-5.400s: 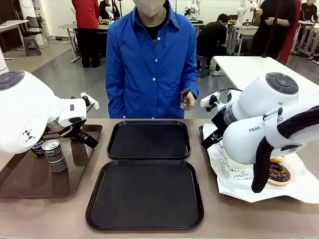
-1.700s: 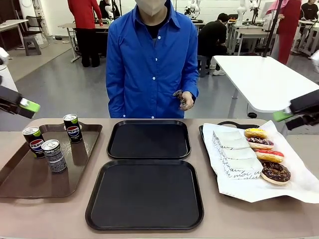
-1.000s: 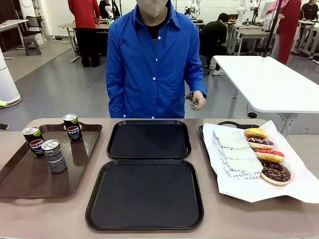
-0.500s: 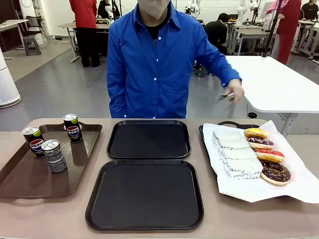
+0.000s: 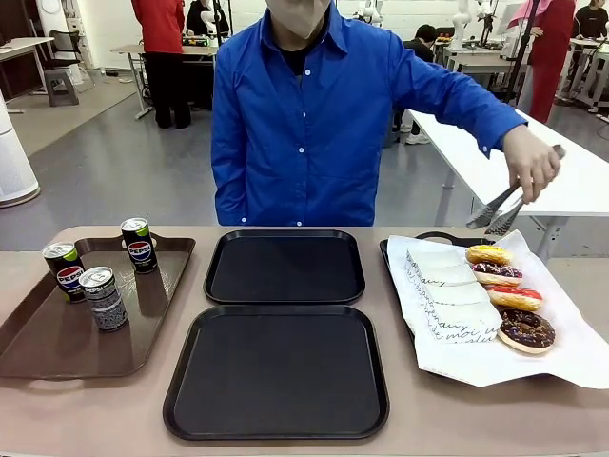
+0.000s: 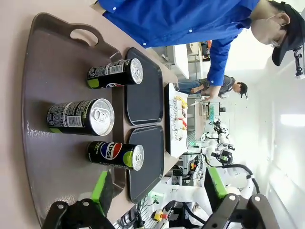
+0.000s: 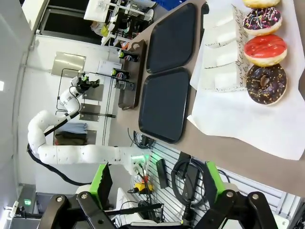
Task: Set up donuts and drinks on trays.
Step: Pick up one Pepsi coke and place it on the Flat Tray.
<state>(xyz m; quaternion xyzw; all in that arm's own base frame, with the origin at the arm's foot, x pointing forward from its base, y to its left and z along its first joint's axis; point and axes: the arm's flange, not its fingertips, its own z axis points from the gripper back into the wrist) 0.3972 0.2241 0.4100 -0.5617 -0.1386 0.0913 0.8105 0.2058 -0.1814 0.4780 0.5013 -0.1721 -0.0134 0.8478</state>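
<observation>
Grey floor (image 5: 124, 162), white tables (image 5: 580, 186), bright room

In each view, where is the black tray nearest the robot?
Front view: near tray, bottom centre.
Left wrist view: near tray, the lower black one, centre.
Right wrist view: near tray, the lower black one, centre.
Shared landmark: white paper beside it.

We see matt black plastic on the far tray (image 5: 284, 268) and the near tray (image 5: 276, 371); the long brown tray (image 5: 57, 347) looks glossy and smooth; the soda cans (image 5: 103, 298) have bright metal tops; the donuts (image 5: 526, 329) carry shiny icing and lie on thin white paper (image 5: 561, 360); the person's tongs (image 5: 490, 209) are bare metal, and the shirt (image 5: 304, 124) is blue cloth.
</observation>
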